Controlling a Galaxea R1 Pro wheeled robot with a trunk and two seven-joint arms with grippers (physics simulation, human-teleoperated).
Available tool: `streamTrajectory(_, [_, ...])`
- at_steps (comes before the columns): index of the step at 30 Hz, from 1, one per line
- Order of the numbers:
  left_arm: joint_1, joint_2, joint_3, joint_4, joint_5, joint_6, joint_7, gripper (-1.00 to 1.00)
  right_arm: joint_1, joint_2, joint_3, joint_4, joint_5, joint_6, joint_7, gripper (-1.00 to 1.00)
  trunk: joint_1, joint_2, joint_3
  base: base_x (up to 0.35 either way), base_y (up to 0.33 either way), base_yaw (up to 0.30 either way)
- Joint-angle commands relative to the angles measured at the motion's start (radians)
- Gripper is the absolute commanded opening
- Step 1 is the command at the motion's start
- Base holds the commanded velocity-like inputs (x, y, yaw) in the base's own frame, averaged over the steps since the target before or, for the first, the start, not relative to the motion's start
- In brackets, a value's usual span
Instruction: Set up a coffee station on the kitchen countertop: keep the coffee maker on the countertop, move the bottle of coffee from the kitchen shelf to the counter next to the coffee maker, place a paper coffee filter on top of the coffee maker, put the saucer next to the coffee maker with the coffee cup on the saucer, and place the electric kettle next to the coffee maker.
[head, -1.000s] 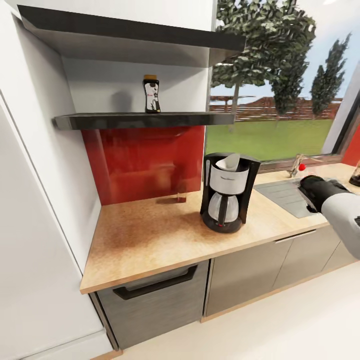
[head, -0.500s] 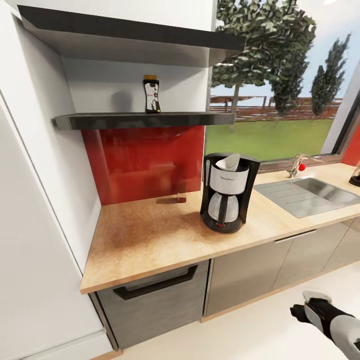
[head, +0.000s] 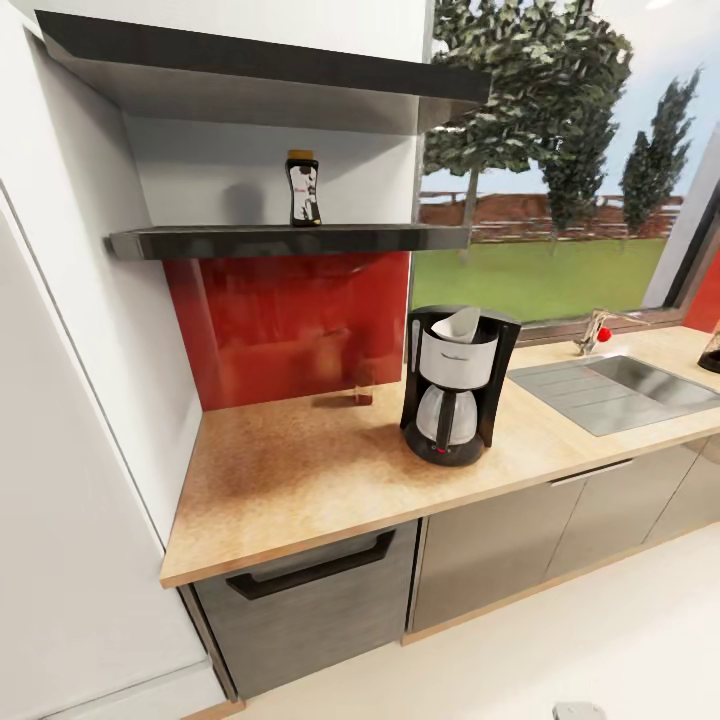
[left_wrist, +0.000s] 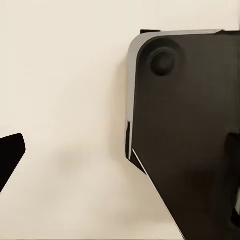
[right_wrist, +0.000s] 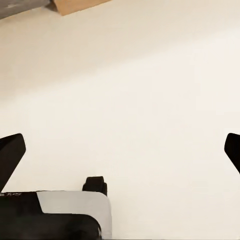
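Observation:
The black and white coffee maker (head: 455, 390) stands on the wooden countertop (head: 300, 480), with a white paper filter (head: 459, 324) in its top. Up on the dark shelf (head: 280, 241) stands the dark bottle of coffee (head: 303, 188). In the right wrist view my right gripper (right_wrist: 122, 152) hangs open over the pale floor, its fingertips (right_wrist: 10, 155) far apart and nothing between them. The left wrist view has my left gripper (left_wrist: 121, 155) open too, above the floor and my dark base (left_wrist: 185, 125). Saucer, cup and kettle are out of view.
A steel sink (head: 620, 385) with a red-knobbed faucet (head: 595, 330) lies right of the coffee maker. A dark object (head: 712, 352) sits at the counter's far right edge. Below the counter is a drawer with a black handle (head: 310, 570). A red backsplash (head: 290, 320) closes the back.
My right arm has dropped from over the sink, past the cabinet fronts, down below the head view's lower edge. The counter's things have not moved.

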Motion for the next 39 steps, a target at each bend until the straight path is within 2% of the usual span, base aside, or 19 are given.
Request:
streamTrajectory(1, [-0.001, 0.000, 0.000, -0.005, 0.004, -0.002, 0.001, 1.00, 0.006, 0.022, 0.007, 0.001, 0.030, -0.005, 0.009, 1.00, 0.001, -0.002, -0.002, 0.000, 0.000, 0.000])
streamTrajectory(5, [-0.004, 0.000, 0.000, -0.008, 0.004, -0.002, -0.001, 1.00, 0.011, 0.038, 0.007, -0.001, 0.066, -0.007, 0.011, 1.00, 0.001, -0.002, -0.002, 0.000, 0.000, 0.000])
streamTrajectory(15, [-0.009, -0.003, 0.001, -0.008, 0.006, -0.002, -0.001, 1.00, 0.011, 0.040, 0.004, -0.002, 0.065, -0.008, 0.008, 1.00, 0.001, -0.002, -0.002, 0.017, -0.012, 0.000])
streamTrajectory(27, [-0.009, -0.003, 0.001, -0.008, 0.007, -0.003, -0.001, 1.00, 0.011, 0.055, 0.003, -0.002, 0.067, -0.008, 0.007, 1.00, 0.001, -0.002, -0.001, 0.035, -0.260, 0.020])
streamTrajectory(39, [-0.009, -0.004, 0.001, -0.012, 0.007, -0.003, -0.001, 1.00, 0.011, 0.055, 0.003, -0.002, 0.067, -0.008, 0.006, 1.00, 0.001, -0.002, 0.005, 0.000, -0.271, 0.220])
